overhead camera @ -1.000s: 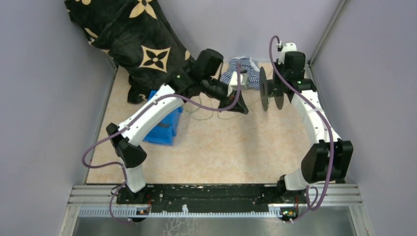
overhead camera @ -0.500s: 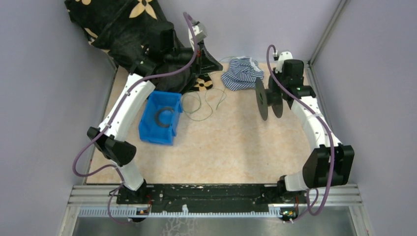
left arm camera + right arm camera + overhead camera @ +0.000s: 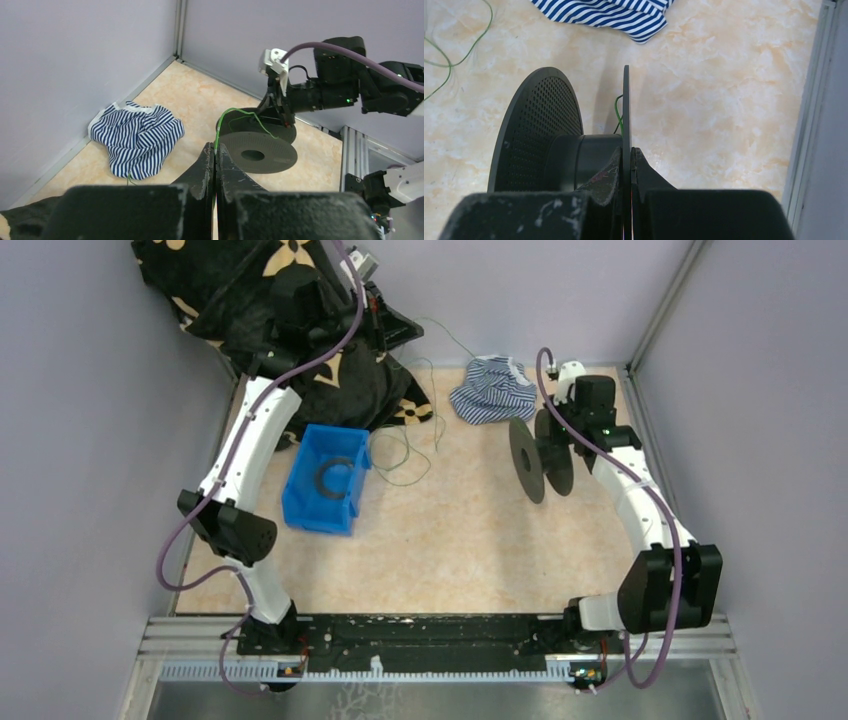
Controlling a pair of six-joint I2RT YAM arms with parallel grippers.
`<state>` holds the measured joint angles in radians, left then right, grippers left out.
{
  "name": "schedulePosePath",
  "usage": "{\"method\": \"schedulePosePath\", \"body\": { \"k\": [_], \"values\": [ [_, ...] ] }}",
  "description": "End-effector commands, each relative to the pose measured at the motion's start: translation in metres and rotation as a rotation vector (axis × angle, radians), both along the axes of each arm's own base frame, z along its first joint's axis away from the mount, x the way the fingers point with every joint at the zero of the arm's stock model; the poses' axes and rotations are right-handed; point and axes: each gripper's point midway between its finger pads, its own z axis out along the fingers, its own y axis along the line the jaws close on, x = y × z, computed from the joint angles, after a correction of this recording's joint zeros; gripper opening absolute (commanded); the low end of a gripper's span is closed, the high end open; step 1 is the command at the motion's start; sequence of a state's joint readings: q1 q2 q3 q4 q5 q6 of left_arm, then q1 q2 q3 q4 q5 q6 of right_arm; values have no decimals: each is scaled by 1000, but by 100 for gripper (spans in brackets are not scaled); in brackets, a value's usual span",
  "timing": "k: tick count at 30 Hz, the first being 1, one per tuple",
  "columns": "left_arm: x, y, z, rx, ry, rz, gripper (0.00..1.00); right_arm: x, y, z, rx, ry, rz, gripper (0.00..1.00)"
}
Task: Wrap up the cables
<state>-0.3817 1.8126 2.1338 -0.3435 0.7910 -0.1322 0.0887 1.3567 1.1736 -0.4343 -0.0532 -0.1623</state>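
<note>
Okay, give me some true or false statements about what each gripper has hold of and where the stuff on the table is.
1. The left gripper is shut on the cable. True.
2. The right gripper pinches a flange of the black spool. True.
3. The striped cloth lies in the blue bin. False: it lies on the table; the bin holds a black ring.
4. The spool lies flat on the table. False: it is held with its discs on edge.

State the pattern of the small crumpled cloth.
The cloth has blue-and-white stripes; clearest in the left wrist view.
</note>
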Motion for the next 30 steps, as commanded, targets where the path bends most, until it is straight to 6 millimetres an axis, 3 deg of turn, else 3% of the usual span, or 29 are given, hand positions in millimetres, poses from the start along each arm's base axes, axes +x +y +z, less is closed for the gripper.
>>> {"method": "schedulePosePath", "body": {
  "k": [1,9,17,30],
  "values": [
    [25,2,8,-30,-23,88,0,-4,13,35,39,-109,76,0],
    [55,7,-4,-22,-24,160,0,-22,29,28,51,-80,156,0],
    [77,5,-18,-13,-25,192,0,-40,62,26,53,-60,291,0],
    [129,30,-78,95,-3,349,0,-57,90,73,136,-116,458,0]
  ]
}}
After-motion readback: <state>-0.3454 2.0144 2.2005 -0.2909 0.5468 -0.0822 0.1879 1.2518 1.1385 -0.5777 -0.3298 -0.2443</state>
